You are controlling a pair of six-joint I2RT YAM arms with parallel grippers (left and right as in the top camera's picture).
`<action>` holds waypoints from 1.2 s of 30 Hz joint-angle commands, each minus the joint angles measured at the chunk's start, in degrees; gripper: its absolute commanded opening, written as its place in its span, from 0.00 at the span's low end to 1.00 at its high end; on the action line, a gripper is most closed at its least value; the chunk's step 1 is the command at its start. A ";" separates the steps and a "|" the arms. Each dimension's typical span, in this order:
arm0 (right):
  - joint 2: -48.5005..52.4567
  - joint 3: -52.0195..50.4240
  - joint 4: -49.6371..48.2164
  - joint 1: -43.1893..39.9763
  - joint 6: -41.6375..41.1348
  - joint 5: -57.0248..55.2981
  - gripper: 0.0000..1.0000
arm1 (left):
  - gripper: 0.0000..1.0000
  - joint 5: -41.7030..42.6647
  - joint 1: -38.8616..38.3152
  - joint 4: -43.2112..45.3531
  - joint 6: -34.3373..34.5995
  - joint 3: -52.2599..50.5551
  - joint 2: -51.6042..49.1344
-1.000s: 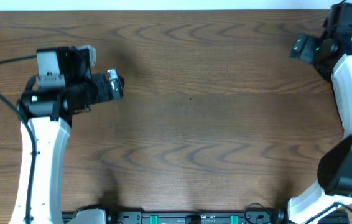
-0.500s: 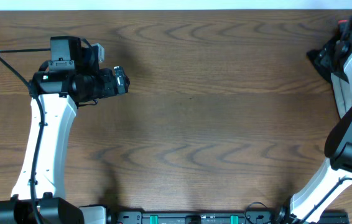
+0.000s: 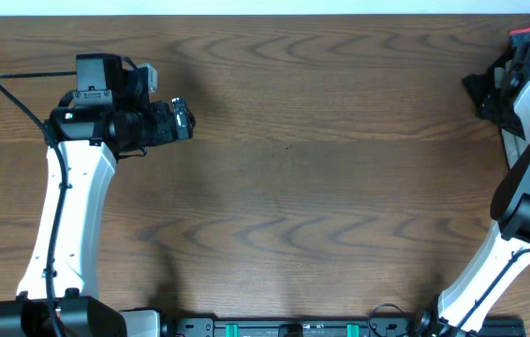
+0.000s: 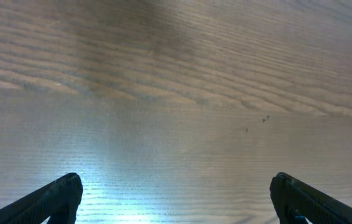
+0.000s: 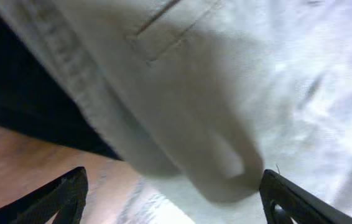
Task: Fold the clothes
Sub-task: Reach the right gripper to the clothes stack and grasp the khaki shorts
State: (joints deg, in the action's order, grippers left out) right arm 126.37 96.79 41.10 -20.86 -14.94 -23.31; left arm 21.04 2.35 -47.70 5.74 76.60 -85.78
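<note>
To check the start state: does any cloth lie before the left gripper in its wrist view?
No, only the wood-grain table shows ahead of the open left gripper.

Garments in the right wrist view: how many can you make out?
2. The beige shorts fill most of the right wrist view, with a pocket seam at the top. A black garment shows past their edge at the left. Others may be hidden outside the frame.
</note>
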 commanded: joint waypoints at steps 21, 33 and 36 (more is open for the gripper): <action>4.39 0.92 1.55 1.95 15.26 -6.12 0.81 | 0.98 -0.04 -0.20 0.59 -0.92 1.20 -0.11; 5.53 0.94 3.23 1.75 6.10 -15.69 0.68 | 0.98 -0.04 -0.20 0.28 -0.92 1.20 -0.11; 5.40 1.01 3.69 1.75 4.63 -15.69 0.44 | 0.98 -0.04 -0.20 0.31 -0.94 1.20 -0.11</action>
State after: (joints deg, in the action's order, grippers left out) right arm 131.04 97.43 44.53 -19.20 -6.92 -35.92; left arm 21.04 2.35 -47.35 5.74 76.60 -85.78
